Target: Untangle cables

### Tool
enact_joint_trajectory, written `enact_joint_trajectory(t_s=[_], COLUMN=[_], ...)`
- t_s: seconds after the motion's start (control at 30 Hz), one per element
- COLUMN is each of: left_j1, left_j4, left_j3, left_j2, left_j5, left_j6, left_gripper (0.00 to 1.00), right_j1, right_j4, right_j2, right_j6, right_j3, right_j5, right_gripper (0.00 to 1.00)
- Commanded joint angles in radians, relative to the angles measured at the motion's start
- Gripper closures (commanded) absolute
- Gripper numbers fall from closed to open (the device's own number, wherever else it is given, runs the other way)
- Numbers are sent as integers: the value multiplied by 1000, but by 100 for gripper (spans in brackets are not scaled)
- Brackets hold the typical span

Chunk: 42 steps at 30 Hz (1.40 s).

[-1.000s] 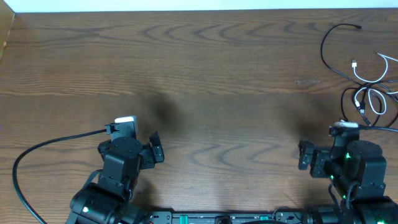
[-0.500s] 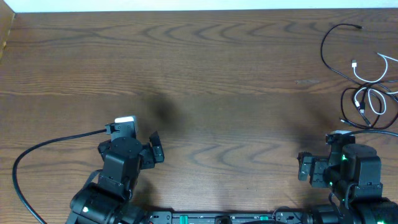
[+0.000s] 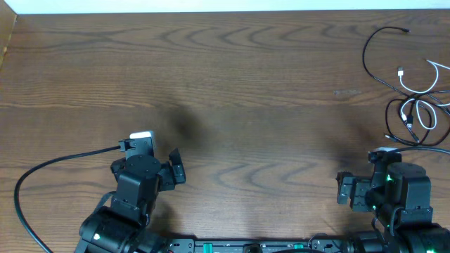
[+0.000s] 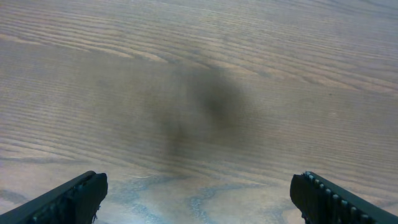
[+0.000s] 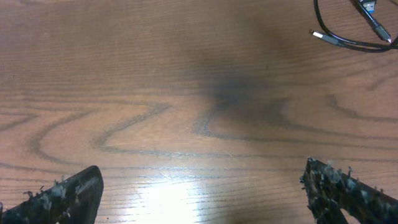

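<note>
Sitting low at the near edge of the wooden table (image 3: 246,84), both arms are well apart from each other, one at each near corner. The left gripper (image 4: 199,196) has its jaws spread wide; in the left wrist view only the two dark fingertips (image 4: 74,196) show at the bottom corners, with bare wood grain and a soft shadow between them. Nothing is held there. The right gripper (image 5: 202,186) is spread just as wide, its ridged fingertips (image 5: 342,186) at the bottom corners of its own view, and it too grips nothing.

The cables (image 3: 409,116) lie at the far right side of the table, ahead of the right arm and far from the left one. From overhead they form a loose cluster: a thin black one curves in a large open arc toward the far edge, and a white one loops beside and across black strands nearer the arm. Some of the cluster runs off the right edge of the overhead view. The right wrist view catches a black cable (image 5: 354,45) in its upper right corner, with a small plug end lying flat on the wood.

A thicker black cord (image 3: 42,172) sweeps in a curve from the left arm across the table's near left area.
</note>
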Motion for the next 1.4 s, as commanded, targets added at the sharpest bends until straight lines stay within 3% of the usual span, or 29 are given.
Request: enact_joint_trajectory(t_s=[0.0, 0.47, 1.1, 1.27, 1.37], left_j1=[0, 0, 0, 0, 0], left_j4=[-2, -2, -2, -2, -2], left_j3=[-3, -3, -3, -3, -3], left_j2=[-1, -1, -1, -1, -1], left_j5=[-21, -21, -21, -21, -21], left_j6=[6, 6, 6, 6, 6], left_gripper=[1, 1, 1, 1, 1], right_j1=[4, 3, 35, 37, 39], right_j4=[0, 59, 866, 1147, 1156], right_j2=[-4, -152, -513, -523, -523], right_j6=[13, 13, -39, -39, -39], right_j3=[-6, -116, -583, -730, -732], right_j5=[8, 82, -3, -3, 5], right_gripper=[1, 1, 1, 1, 1])
